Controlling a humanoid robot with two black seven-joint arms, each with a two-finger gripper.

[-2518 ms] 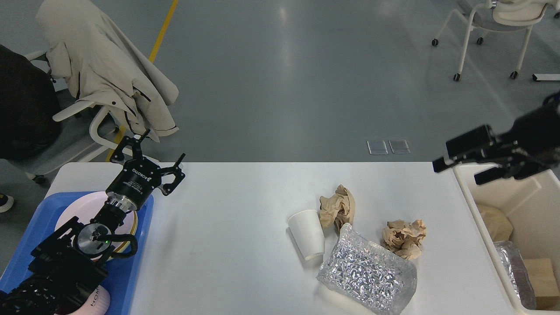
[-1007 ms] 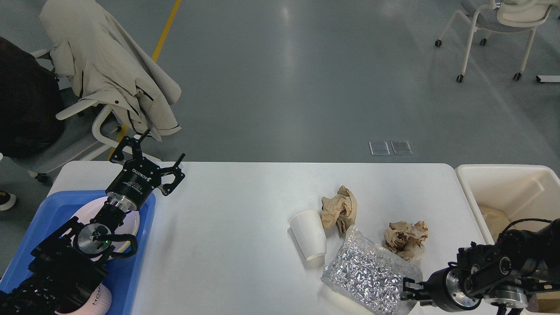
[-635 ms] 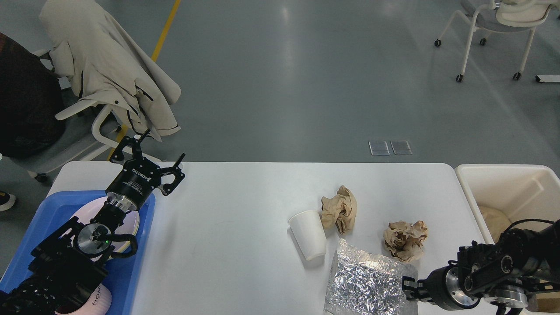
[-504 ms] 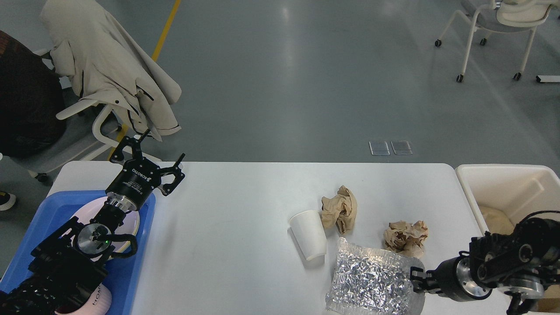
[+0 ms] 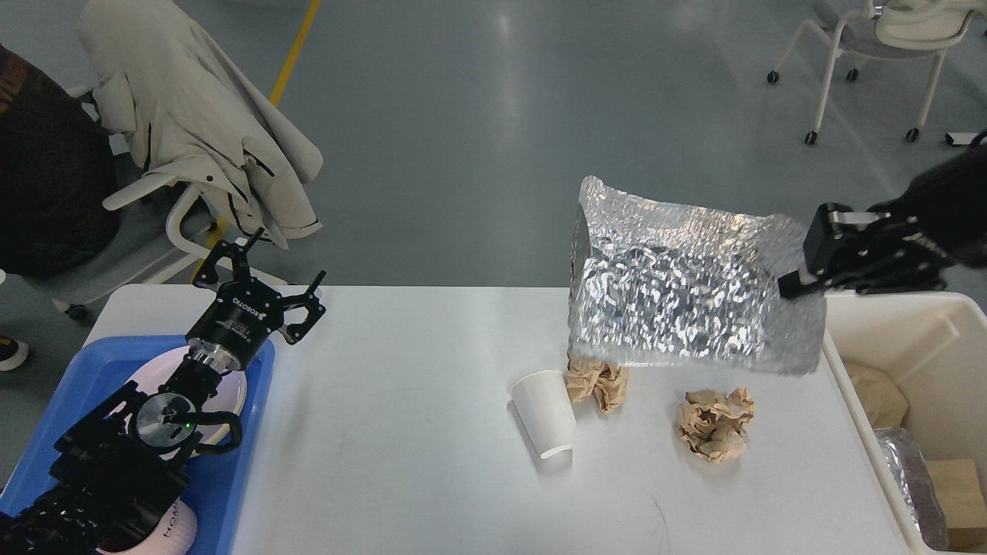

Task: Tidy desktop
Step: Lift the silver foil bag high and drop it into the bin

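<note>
The white desktop point(image 5: 401, 432) holds a white paper cup point(image 5: 544, 412) on its side, a crumpled brown paper point(image 5: 597, 381) and a second crumpled brown paper ball point(image 5: 713, 424). My right gripper point(image 5: 798, 281) is shut on the right edge of a silver bubble-foil bag point(image 5: 678, 289) and holds it high above the table, next to the cream bin point(image 5: 917, 362). My left gripper point(image 5: 258, 277) is open and empty, above the far end of the blue tray point(image 5: 231, 470).
The blue tray at the left holds a pale plate point(image 5: 150, 366) and a cup point(image 5: 170, 532) at the bottom edge. The cream bin holds brown paper, a foil bag and a cardboard box. Chairs stand behind the table, one draped with a coat point(image 5: 193, 116).
My right gripper came down to the foil bag on the table, took hold of its right edge and lifted it high toward the bin. The left arm has not moved.
</note>
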